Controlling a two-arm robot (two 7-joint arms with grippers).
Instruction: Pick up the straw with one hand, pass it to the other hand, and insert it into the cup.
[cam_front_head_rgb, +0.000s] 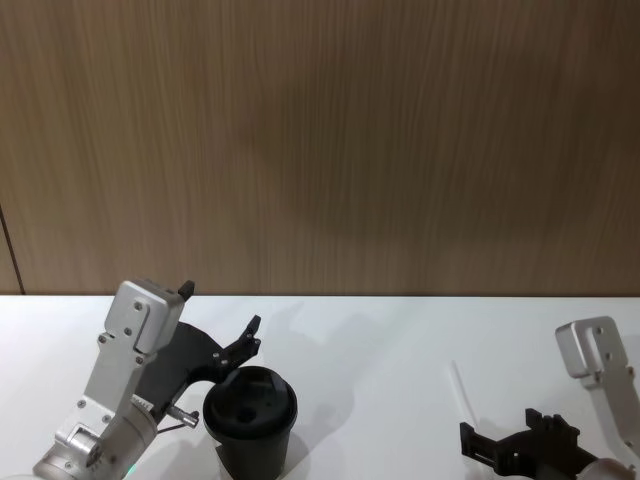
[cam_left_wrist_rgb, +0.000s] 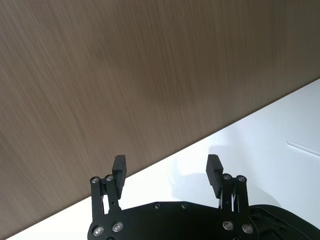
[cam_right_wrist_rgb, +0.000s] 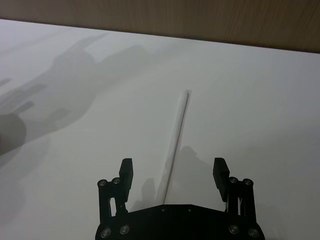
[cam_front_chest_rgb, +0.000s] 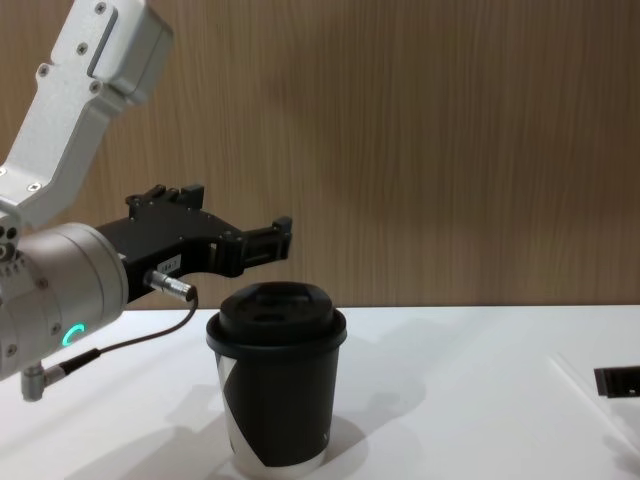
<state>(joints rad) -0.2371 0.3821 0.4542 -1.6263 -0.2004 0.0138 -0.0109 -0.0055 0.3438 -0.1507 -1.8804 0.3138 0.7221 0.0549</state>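
Smooth white tabletop (cam_front_head_rgb: 380, 350): matte black paper cup (cam_front_head_rgb: 250, 415) with domed lid sits nearest, left gripper (cam_left_wrist_rgb: 167, 165) raised just behind it, spread wide. Right gripper (cam_right_wrist_rgb: 172, 167), also wide, is at the near end of the thin straight straw (cam_right_wrist_rgb: 176, 135), which lies flat. Wood-grain wall (cam_front_head_rgb: 320, 130) behind.

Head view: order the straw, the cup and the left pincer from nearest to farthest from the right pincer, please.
1. The straw, lying just ahead of the open right pincer, on the robot's right.
2. The cup, standing left of centre.
3. The left pincer, open, raised behind the cup on the left.
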